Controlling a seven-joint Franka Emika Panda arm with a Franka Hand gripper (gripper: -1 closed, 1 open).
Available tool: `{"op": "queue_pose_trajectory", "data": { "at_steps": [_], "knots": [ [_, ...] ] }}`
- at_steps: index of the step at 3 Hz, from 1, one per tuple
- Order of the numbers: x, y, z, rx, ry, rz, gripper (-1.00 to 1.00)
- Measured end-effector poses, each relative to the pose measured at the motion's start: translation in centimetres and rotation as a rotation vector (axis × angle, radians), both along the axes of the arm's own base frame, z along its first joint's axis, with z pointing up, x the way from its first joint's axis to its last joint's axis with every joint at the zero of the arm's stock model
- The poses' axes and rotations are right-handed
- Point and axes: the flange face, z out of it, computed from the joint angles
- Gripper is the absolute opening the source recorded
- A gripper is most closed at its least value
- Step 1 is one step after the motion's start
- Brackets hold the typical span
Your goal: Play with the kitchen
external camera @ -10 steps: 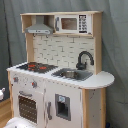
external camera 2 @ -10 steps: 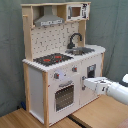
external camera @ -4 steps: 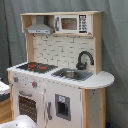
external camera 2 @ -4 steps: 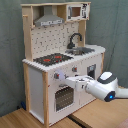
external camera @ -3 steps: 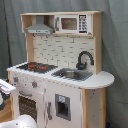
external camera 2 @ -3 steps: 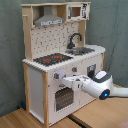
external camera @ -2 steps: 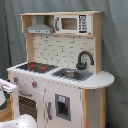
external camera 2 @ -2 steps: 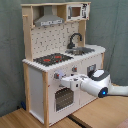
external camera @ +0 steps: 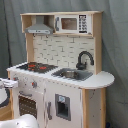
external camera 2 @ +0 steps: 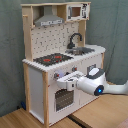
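The toy kitchen point(external camera: 65, 95) point(external camera 2: 37, 87) is white and light wood and shows in both exterior views. On its counter are a black hob with red rings point(external camera: 36, 66) point(external camera 2: 52, 59), a sink point(external camera: 72, 74) point(external camera 2: 82, 50) and a black faucet point(external camera: 84, 59) point(external camera 2: 75, 40). Above are a grey hood point(external camera: 39, 27) point(external camera 2: 47, 21) and a small microwave point(external camera: 72, 23) point(external camera 2: 75, 11). My gripper point(external camera 2: 57, 80) point(external camera: 12, 83) is level with the front panel just above the oven window point(external camera 2: 62, 100) point(external camera: 27, 105), close to or touching the panel under the knobs.
A dark curtain point(external camera: 115, 50) hangs behind the kitchen. The kitchen stands on a wooden floor point(external camera 2: 95, 116). My white arm point(external camera 2: 95, 84) reaches in from the second exterior view's right. Part of the white arm point(external camera: 22, 121) fills the first exterior view's lower left.
The arm has advanced from the second exterior view's right toward the kitchen front. Its gripper now reaches the panel above the oven and has entered at the first exterior view's left edge.
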Motion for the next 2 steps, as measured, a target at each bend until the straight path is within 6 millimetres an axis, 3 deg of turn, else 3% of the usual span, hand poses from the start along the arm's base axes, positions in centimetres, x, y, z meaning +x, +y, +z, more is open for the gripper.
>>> {"op": "queue_pose_trajectory", "data": {
  "at_steps": [2],
  "knots": [
    [4.1,1.8,-0.5,0.01,0.008,0.005,1.0]
  ]
}}
